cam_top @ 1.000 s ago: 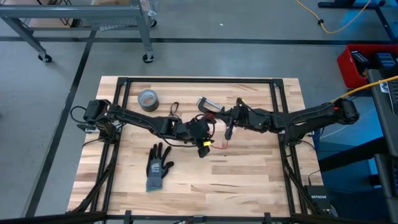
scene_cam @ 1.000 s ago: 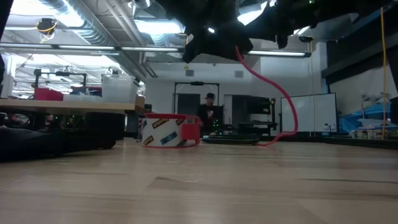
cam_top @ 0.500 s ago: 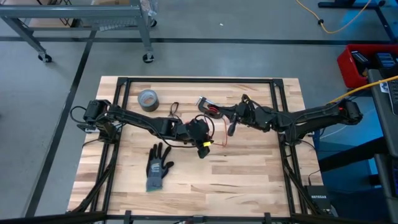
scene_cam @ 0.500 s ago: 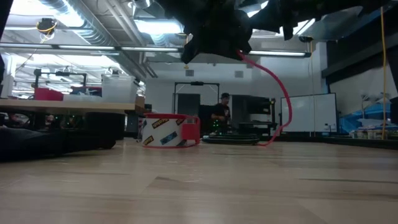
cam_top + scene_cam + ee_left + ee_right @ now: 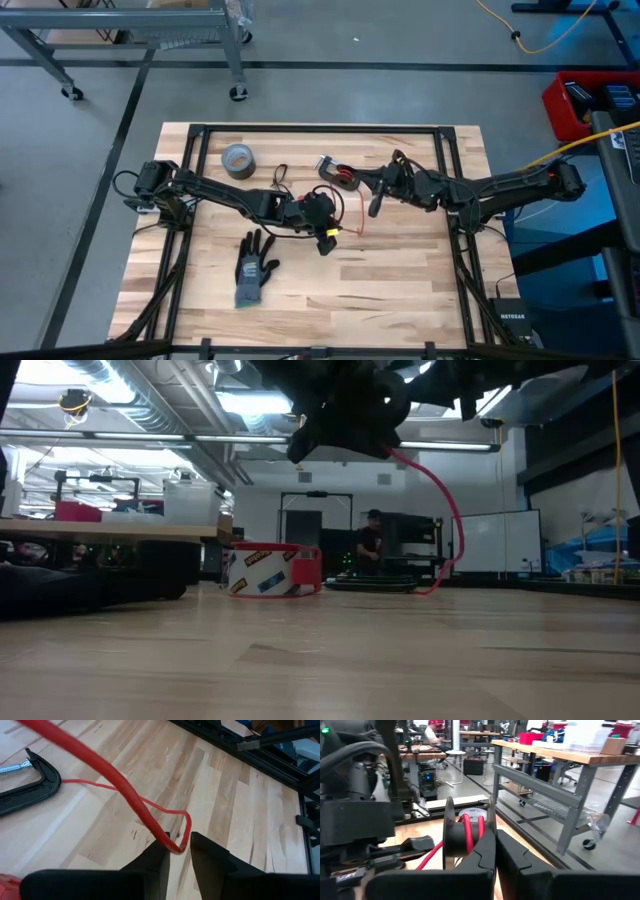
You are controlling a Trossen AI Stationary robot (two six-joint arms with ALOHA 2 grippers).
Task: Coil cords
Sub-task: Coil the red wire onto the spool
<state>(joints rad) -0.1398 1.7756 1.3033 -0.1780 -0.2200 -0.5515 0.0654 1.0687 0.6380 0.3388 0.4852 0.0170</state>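
The red cord (image 5: 358,222) runs from my left gripper (image 5: 326,232) near the table's middle and trails onto the wood. In the low view the red cord (image 5: 450,510) arcs down from the grippers to the table. My left gripper (image 5: 180,845) is closing on it. My right gripper (image 5: 373,208) hovers just right of the left one, with its fingers (image 5: 495,851) shut; red strands (image 5: 470,832) show just beyond them. The black looped cord (image 5: 280,176) lies on the table behind the left arm. My left gripper is closing on the red cord at a bend (image 5: 176,846) between its two fingertips, from above, pointing slantwise down. One stretch rises thick past the camera (image 5: 100,762). The other loops thinly away and lies slack on the wood (image 5: 125,790). My right gripper: I cannot tell whether it touches the cord.
A grey duct-tape roll (image 5: 238,158) lies at the far left and a dark glove (image 5: 255,268) at the near left. A black C-clamp (image 5: 30,785) and a black spool of red cord sit behind the grippers. A dark frame (image 5: 320,130) rims the table.
My right gripper has drawn a little toward the table's right and far edges. The red cord's hanging arc has pulled in narrower toward the left gripper. A person in the room behind has walked to the right.
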